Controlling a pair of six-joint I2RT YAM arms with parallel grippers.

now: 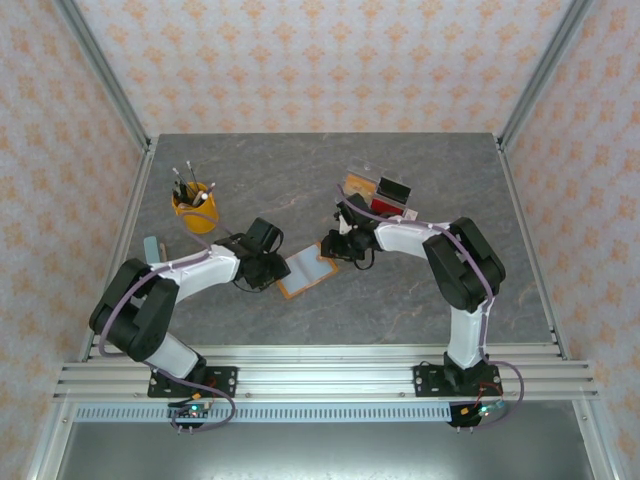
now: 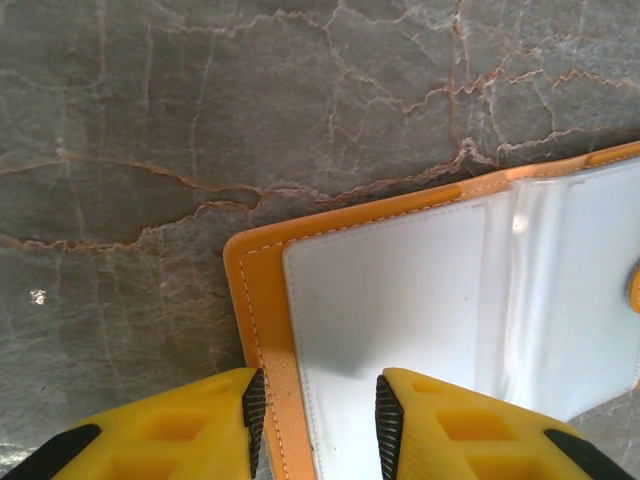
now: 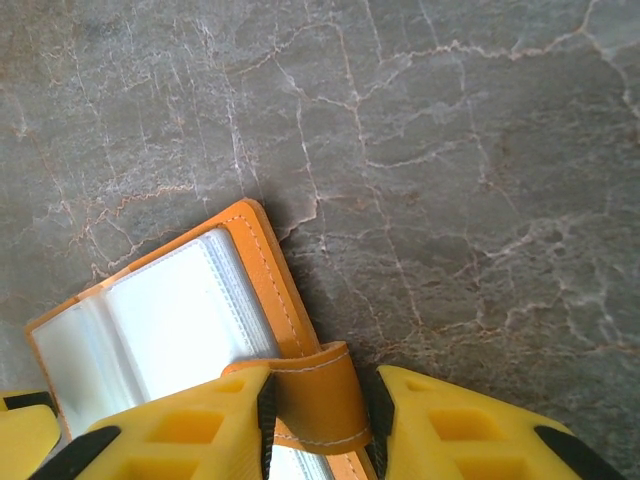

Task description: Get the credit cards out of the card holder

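Light, floppy card holder [image 1: 303, 268] mid-tabletop; left gripper [image 2: 320, 400] narrow, astride its edge; right gripper [image 3: 325, 388] pinching tab clasp [image 3: 318, 420], good hold

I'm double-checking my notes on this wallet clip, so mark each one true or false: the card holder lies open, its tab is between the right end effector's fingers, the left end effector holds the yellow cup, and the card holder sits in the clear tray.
1. The card holder lies open on the table. True.
2. Its orange tab sits between the fingers of the right end effector. True.
3. The left end effector holds the yellow cup. False: its fingers straddle the card holder's orange edge, and the cup stands apart at the back left.
4. The card holder sits in the clear tray. False: it lies on the bare table, nearer than the tray.
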